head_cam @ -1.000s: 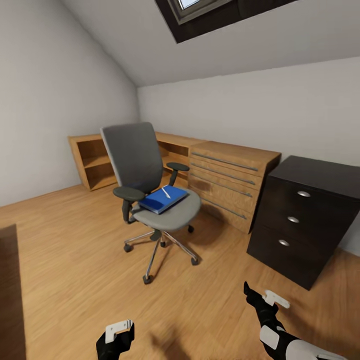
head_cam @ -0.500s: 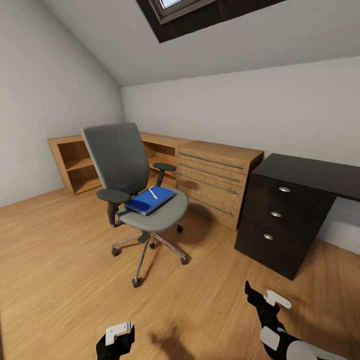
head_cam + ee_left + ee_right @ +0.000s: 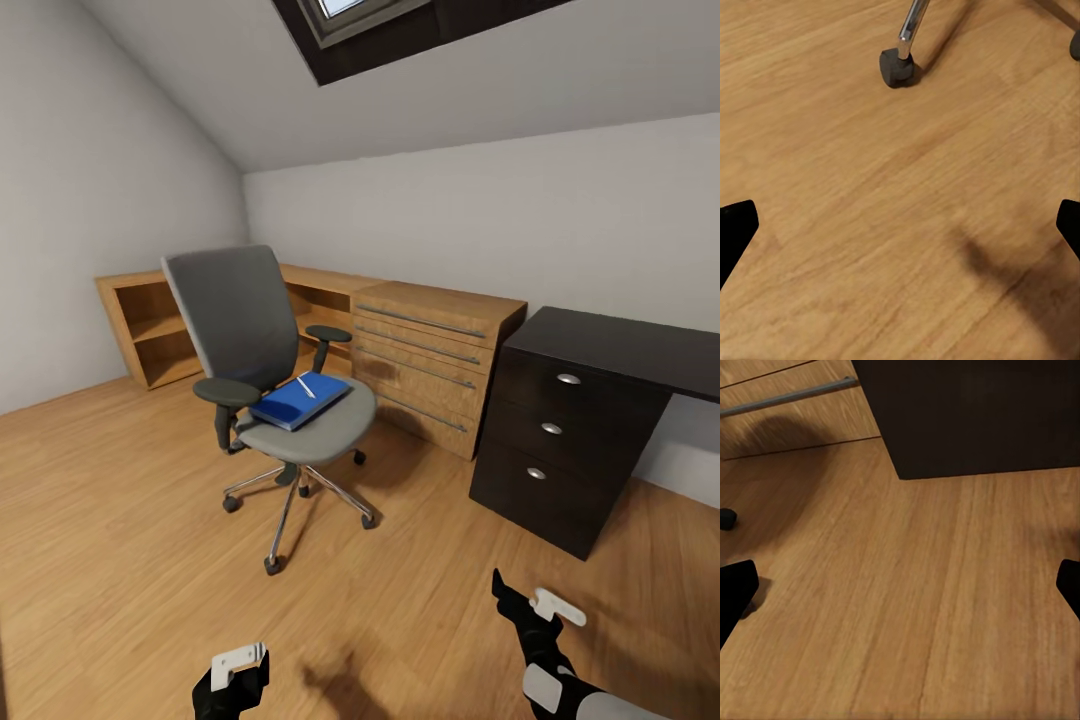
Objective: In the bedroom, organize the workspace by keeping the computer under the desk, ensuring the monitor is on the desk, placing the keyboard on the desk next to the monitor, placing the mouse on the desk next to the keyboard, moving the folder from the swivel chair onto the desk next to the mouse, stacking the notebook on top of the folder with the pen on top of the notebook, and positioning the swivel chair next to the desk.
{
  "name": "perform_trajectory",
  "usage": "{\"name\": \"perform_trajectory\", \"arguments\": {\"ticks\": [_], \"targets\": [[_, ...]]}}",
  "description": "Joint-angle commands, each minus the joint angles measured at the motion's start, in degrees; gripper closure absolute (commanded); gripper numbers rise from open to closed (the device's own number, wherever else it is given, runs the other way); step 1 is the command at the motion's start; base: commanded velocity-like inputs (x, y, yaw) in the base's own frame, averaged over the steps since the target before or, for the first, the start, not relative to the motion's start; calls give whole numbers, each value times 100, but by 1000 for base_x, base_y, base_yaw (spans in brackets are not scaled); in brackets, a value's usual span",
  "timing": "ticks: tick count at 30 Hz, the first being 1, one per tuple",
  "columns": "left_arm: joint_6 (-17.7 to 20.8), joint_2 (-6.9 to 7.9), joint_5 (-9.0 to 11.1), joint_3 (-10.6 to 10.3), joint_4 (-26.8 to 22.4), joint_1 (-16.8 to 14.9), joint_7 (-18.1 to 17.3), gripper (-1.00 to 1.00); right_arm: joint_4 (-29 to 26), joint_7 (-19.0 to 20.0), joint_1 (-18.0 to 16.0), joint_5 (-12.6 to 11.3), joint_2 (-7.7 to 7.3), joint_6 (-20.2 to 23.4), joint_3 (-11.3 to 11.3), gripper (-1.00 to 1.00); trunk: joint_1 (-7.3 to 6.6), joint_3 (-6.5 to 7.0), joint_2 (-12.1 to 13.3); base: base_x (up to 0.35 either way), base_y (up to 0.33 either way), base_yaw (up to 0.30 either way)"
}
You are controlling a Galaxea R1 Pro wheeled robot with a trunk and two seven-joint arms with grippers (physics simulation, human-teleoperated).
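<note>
The grey swivel chair (image 3: 262, 340) stands on the wood floor left of centre, apart from the dark desk (image 3: 610, 345) at the right. On its seat lies a flat blue stack (image 3: 298, 401) with a pale pen (image 3: 305, 386) on top; I cannot tell folder from notebook in it. My left gripper (image 3: 236, 672) hangs low over the floor in front of the chair, open and empty, with a chair caster (image 3: 898, 67) ahead of it. My right gripper (image 3: 535, 605) is open and empty too, near the foot of the desk's drawer unit (image 3: 967, 412).
A light wooden chest of drawers (image 3: 432, 362) and low open shelves (image 3: 150, 330) line the back wall behind the chair. The desk's three drawers (image 3: 552, 428) face me. A sloped ceiling with a skylight (image 3: 345, 15) is overhead. Bare floor (image 3: 130, 520) lies to the left.
The view swung to the right a second ago, bringing more of the dark desk in, then held still. My right gripper has sunk slightly in the head view.
</note>
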Motion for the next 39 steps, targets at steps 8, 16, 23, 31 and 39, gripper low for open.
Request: {"name": "perform_trajectory", "arguments": {"ticks": [8, 16, 23, 31, 39], "targets": [[-19, -1, 35, -10, 3, -3, 11, -100, 12, 65, -1, -21, 31, -20, -45, -100, -1, -5, -2, 0, 123, -3], [-19, -1, 35, -10, 3, -3, 11, -100, 12, 73, -1, -27, 54, -20, -45, -100, -1, -5, -2, 0, 177, -21], [-19, -1, 35, -10, 3, -3, 11, -100, 12, 61, 1, -30, 67, -157, -48, -100, -1, 14, -2, 0, 10, -86], [-19, -1, 33, -10, 3, -3, 11, -100, 12, 53, 7, -30, 68, -296, -53, -100, -1, 51, -2, 0, 1, -201], [-19, -1, 35, -10, 3, -3, 11, -100, 12, 49, 8, -30, 61, -323, -54, -100, -1, 90, -2, 0, 0, -219]]}}
